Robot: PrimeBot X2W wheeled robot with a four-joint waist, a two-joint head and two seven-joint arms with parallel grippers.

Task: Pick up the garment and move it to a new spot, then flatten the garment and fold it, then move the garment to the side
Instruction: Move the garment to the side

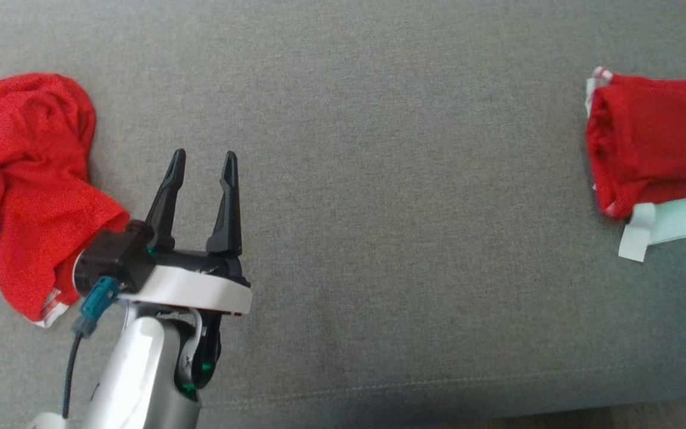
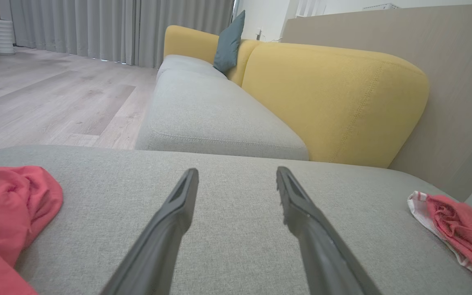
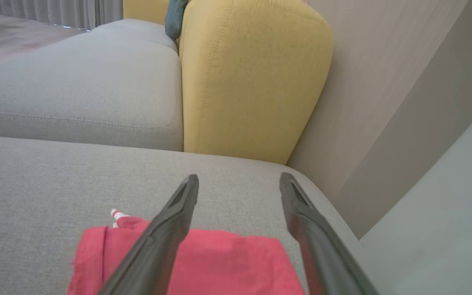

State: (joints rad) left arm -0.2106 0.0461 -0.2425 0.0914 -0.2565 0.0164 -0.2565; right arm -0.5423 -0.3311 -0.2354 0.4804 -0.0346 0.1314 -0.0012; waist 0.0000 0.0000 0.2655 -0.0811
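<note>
A folded red garment (image 1: 646, 140) with red-and-white striped trim lies on the grey seat cushion (image 1: 379, 238) at the far right. A pale part of the garment (image 1: 673, 221) rests at its near edge. In the right wrist view my right gripper (image 3: 240, 182) is open just above that folded garment (image 3: 228, 262), with nothing between its fingers. A second red garment (image 1: 21, 179) lies crumpled at the far left. My left gripper (image 1: 203, 161) hangs open and empty just right of it, over bare cushion. The left wrist view shows the left gripper (image 2: 237, 174) between the crumpled garment (image 2: 6, 213) and the folded one (image 2: 457, 229).
A yellow backrest (image 2: 334, 102) rises behind the cushion, with a teal pillow (image 2: 228, 43) further along the sofa. A beige wall panel (image 2: 457, 82) stands to the right. Wooden floor (image 2: 47, 98) and grey curtains (image 2: 96, 28) lie beyond the sofa's left side.
</note>
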